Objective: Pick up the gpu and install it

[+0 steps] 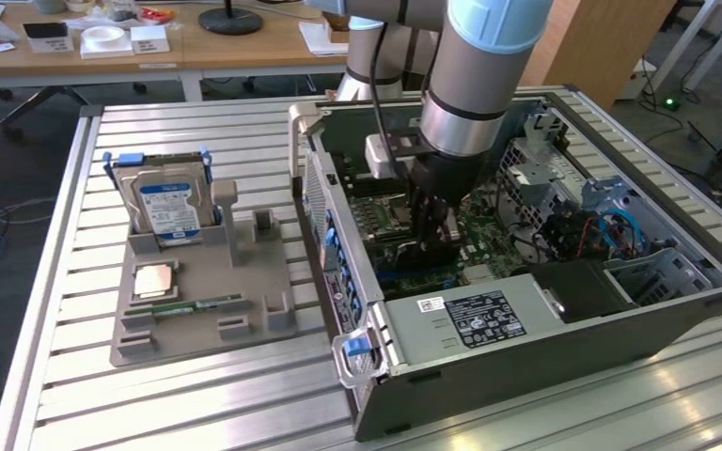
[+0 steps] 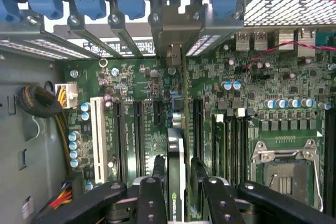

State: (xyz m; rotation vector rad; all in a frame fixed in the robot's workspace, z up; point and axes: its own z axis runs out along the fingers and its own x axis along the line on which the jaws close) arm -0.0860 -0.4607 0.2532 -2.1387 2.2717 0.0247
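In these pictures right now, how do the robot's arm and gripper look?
The arm is a thick grey metal tube with a light blue cap at its joint and a black ring lower down. A black cable runs along it. The gripper is black, with ribbed link fingers showing round rivets.

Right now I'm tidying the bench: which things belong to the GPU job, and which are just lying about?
In the job:
gpu, edge-on in the gripper
motherboard
PC case

Lying about:
hard drive
memory stick
grey holder tray
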